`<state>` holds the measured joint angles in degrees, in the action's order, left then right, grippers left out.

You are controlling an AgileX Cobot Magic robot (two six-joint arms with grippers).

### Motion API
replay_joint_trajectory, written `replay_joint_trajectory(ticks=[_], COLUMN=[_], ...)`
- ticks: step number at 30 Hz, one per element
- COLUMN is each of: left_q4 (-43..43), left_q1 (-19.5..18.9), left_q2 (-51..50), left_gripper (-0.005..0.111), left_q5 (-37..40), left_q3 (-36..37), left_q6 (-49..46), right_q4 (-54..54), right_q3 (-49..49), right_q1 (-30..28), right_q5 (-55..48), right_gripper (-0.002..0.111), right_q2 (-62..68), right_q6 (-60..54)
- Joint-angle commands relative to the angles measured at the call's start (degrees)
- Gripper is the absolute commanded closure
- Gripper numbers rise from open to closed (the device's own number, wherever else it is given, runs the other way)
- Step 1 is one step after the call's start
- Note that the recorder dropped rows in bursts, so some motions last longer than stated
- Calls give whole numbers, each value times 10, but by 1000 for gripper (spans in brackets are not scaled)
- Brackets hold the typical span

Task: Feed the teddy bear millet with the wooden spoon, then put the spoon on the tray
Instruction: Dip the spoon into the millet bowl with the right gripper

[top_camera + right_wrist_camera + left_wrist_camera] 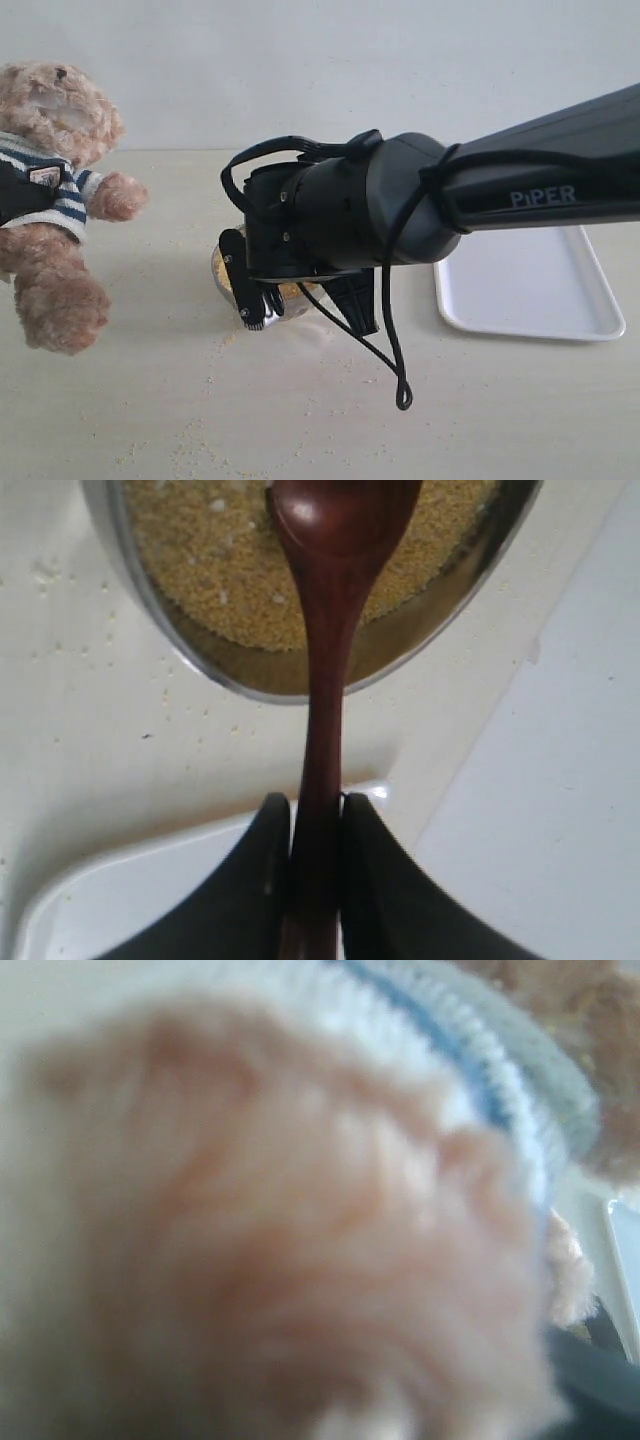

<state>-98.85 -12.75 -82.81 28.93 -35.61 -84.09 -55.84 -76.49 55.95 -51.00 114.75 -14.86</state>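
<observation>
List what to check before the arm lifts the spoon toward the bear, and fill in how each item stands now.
1. Grip on the spoon: ok. The right gripper is closed on its handle.
2. Spoon head over the millet in the bowl: ok.
3. Millet on the spoon: cannot tell. The picture's edge cuts off the head.
4. Bear held steady: cannot tell. The left gripper is closed on it, but its camera shows blurred fur and the striped shirt.
5. Tray ready for the spoon: ok. Nothing lies on its visible part.
</observation>
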Motion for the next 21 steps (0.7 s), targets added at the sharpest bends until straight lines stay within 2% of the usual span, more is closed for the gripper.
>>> replay_joint_trajectory(ticks=[1, 13, 21], left_q4=[-11, -11, -11], left_q1=[-1, -1, -1], left_q2=[2, 2, 2], left_gripper=[102, 102, 102], left_q5=[12, 12, 12], left_q3=[-5, -5, -5], left_q6=[-4, -4, -8], right_q4=[27, 34, 106], right_q3=[-2, -2, -2], right_q1=[0, -1, -9], right_q5=[-9, -6, 29], right_gripper=[108, 108, 108], right_q2=[-9, -13, -59], right_q6=[-6, 62, 56])
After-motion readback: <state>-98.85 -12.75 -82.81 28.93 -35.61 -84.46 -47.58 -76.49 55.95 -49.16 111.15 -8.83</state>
